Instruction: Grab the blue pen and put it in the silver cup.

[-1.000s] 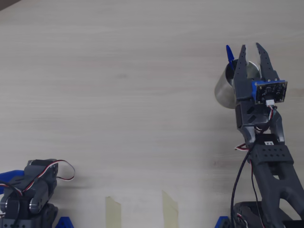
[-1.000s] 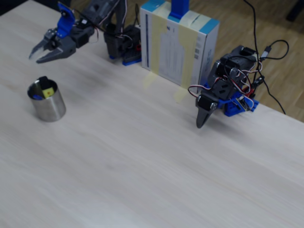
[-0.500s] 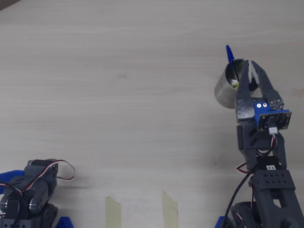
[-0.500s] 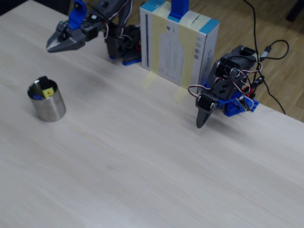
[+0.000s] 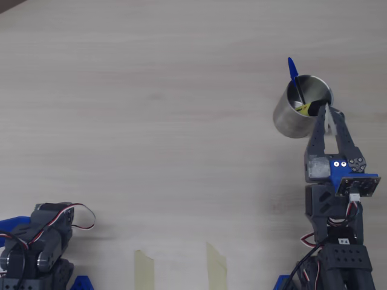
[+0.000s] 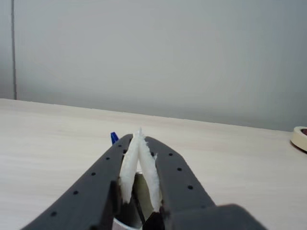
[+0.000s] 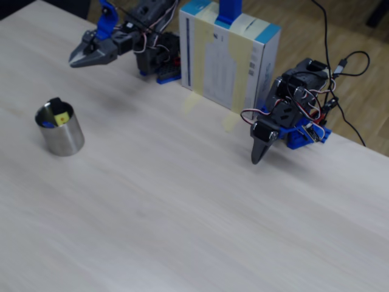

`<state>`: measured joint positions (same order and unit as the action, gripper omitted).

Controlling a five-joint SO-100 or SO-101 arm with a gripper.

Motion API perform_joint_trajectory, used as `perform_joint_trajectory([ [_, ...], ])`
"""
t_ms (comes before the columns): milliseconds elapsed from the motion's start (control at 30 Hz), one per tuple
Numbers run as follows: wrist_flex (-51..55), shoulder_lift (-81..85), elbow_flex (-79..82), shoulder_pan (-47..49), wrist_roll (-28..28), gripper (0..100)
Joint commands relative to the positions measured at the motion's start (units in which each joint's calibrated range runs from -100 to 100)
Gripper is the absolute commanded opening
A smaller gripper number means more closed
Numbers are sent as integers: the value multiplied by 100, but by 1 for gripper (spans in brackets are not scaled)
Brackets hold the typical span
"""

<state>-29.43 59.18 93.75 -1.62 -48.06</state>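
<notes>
— While we look down from the overhead view, where do we find the blue pen (image 5: 292,77)?

— We see it standing tilted inside the silver cup (image 5: 289,116), its blue tip poking out past the cup's rim toward the table's far edge. Yellow and black bits lie in the cup beside it. In the fixed view the silver cup (image 7: 61,137) stands near the left edge of the table (image 7: 182,201), and a speck of blue shows inside it beside the yellow and black bits.

— And the gripper (image 5: 328,111)?

— We see its jaws pressed together with nothing between them, the tips just beside the cup's rim in the overhead view. In the fixed view the gripper (image 7: 74,60) hangs above the table near the far edge, apart from the cup. In the wrist view the white pads (image 6: 130,163) meet at the tips of the gripper (image 6: 139,132), and the pen's blue tip (image 6: 114,138) peeks out just left of them.

— What else do we see?

— A second arm (image 7: 285,121) rests folded near the table's far right edge, next to an upright cardboard box (image 7: 228,58). A roll of tape (image 6: 300,138) sits at the right edge of the wrist view.
</notes>
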Motion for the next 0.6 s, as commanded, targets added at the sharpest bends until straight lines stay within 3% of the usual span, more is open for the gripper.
perform_joint_trajectory([
  [0,-9,445,390,-117,-177,2],
  [333,1390,1342,589,-162,-203,2],
  [567,3231,2380,598,-271,-209,2],
])
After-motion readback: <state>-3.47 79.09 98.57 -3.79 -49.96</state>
